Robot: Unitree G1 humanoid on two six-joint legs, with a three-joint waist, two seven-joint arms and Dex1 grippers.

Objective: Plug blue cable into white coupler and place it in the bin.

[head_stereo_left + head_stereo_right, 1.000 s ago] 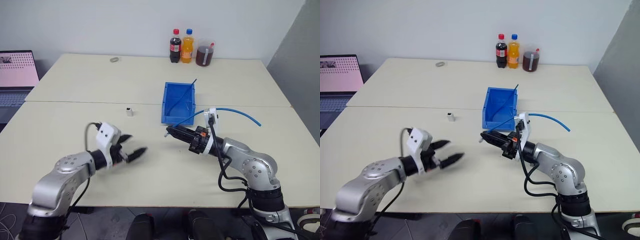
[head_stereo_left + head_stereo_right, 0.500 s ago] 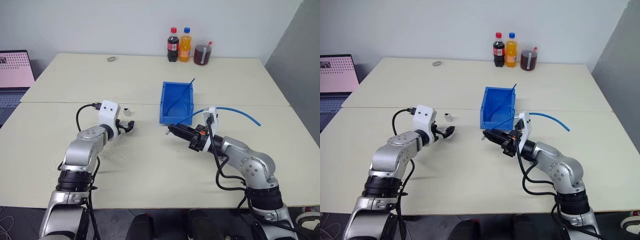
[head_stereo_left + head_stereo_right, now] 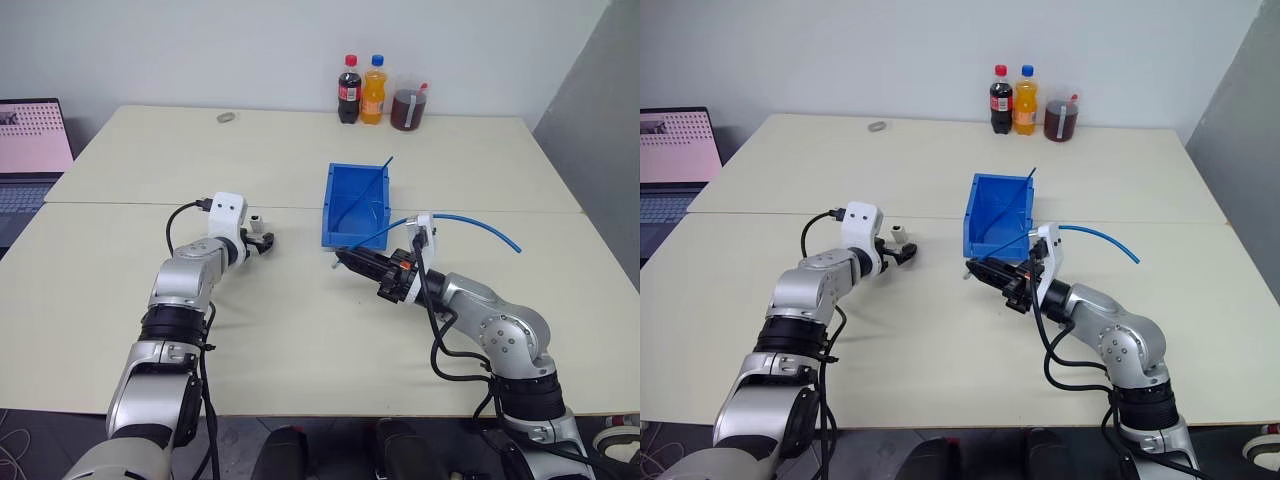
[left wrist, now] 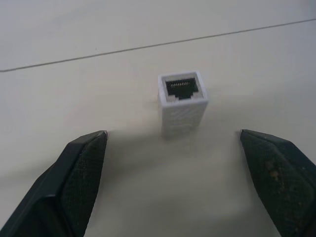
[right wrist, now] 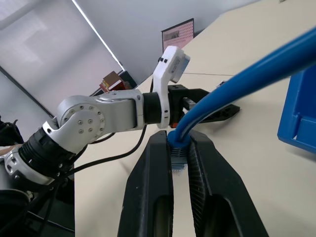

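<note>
A: The white coupler (image 4: 182, 102) stands upright on the desk (image 3: 300, 320), between the wide-spread fingers of the left gripper (image 4: 180, 182), untouched.

B: The right gripper (image 5: 180, 148) pinches the blue cable (image 5: 237, 79) near the bin (image 3: 355, 205). The bottle labels probably can't be read.

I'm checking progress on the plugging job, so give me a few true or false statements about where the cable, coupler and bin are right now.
1. The right pincer is shut on the blue cable. True.
2. The white coupler is already gripped by the left pincer. False: it stands on the table between open fingers, untouched.
3. The cable is plugged into the coupler. False: they are apart, one at each arm.
4. The blue bin sits on the table. True.
5. Three drink containers stand at the table's far edge. True.
</note>
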